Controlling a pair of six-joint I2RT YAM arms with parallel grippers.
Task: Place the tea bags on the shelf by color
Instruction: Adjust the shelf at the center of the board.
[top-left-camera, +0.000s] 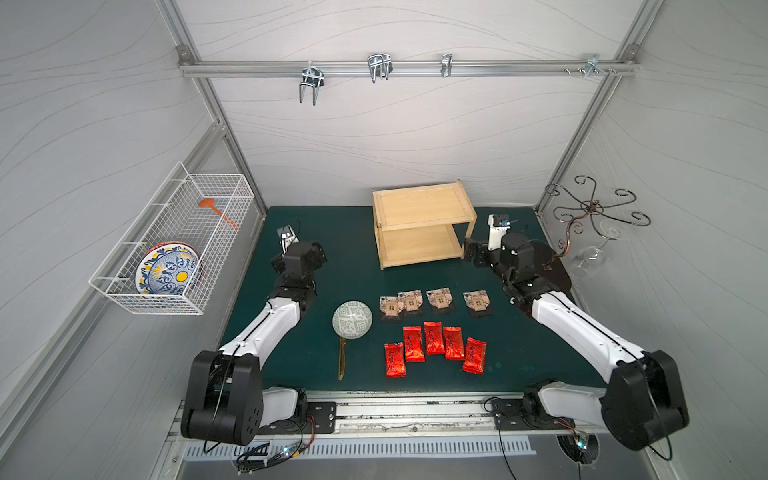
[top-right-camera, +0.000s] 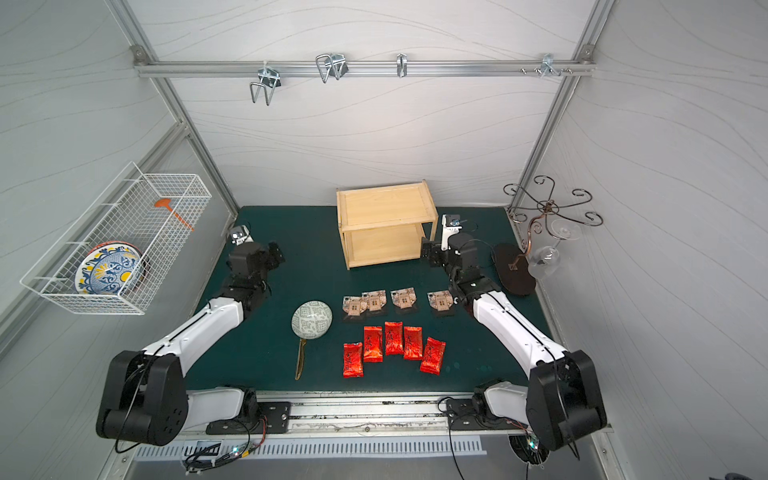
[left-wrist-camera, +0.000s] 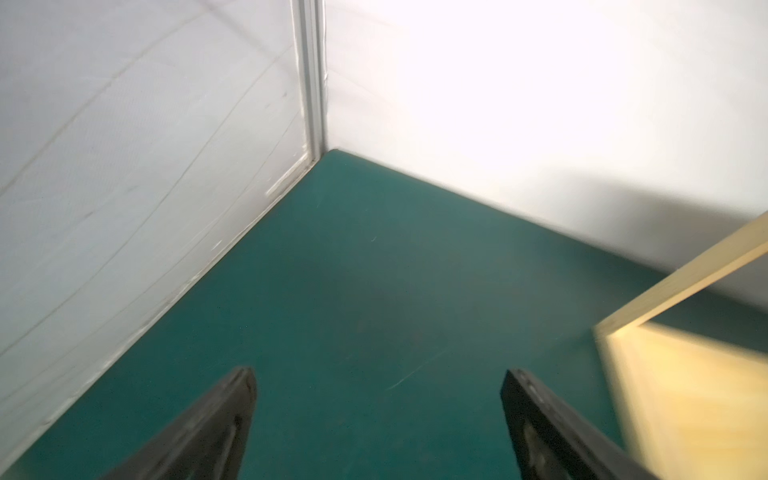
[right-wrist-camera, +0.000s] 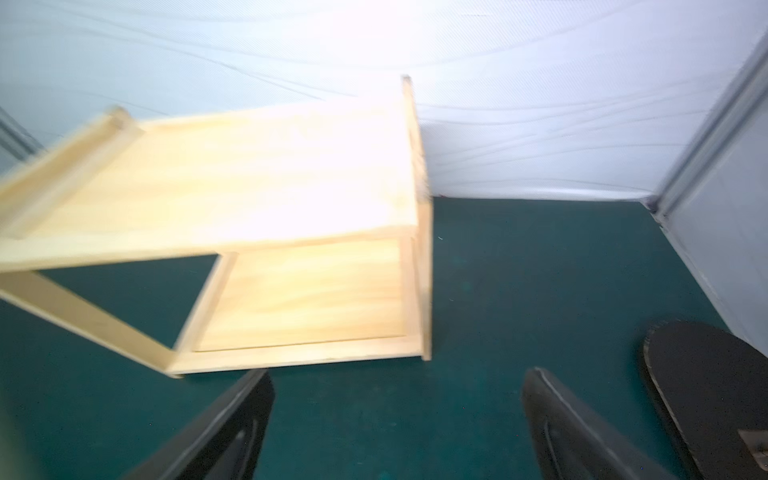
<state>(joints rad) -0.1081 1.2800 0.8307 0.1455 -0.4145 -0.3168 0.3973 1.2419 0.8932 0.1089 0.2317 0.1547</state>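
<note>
tea bags (top-left-camera: 432, 328) lie before the shelf (top-left-camera: 422, 222), bowl (top-left-camera: 352, 319) beside them.

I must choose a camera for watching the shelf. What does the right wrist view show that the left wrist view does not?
Only the right wrist view: both bare tiers of the shelf, the dark stand base, the open right gripper. Only the left wrist view: the open left gripper. Both: green mat, white walls, part of the shelf.
</note>
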